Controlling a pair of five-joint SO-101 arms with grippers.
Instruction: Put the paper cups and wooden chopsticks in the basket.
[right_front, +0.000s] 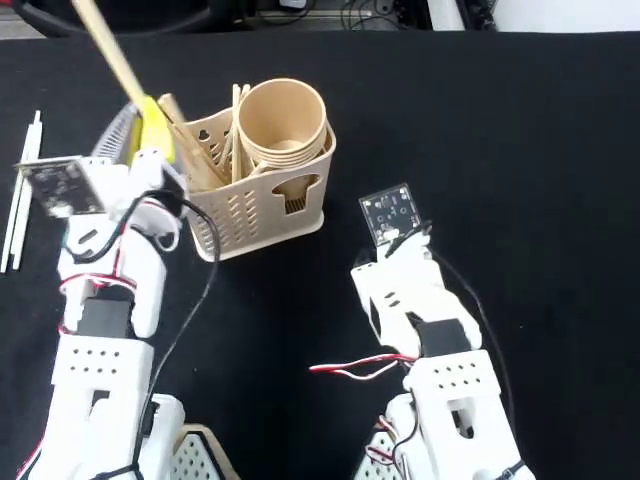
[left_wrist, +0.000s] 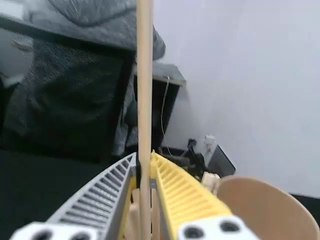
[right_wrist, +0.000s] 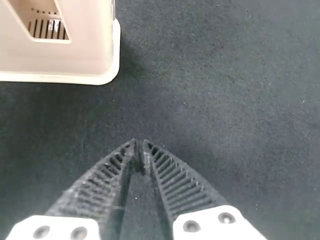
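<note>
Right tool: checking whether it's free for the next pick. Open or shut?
Shut and empty: the right tool has its tips together, nothing between them.

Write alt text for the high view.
The left gripper holds a chopstick tilted beside the basket, which contains stacked cups and several chopsticks. Two more chopsticks lie on the black table at the far left, and the right arm sits on the basket's other side.

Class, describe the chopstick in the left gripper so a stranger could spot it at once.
Find the beige basket on the black table. Beside it, the left gripper is shut on a wooden chopstick. Unlike the chopsticks in the basket or the pair lying flat, it slants upward.
</note>
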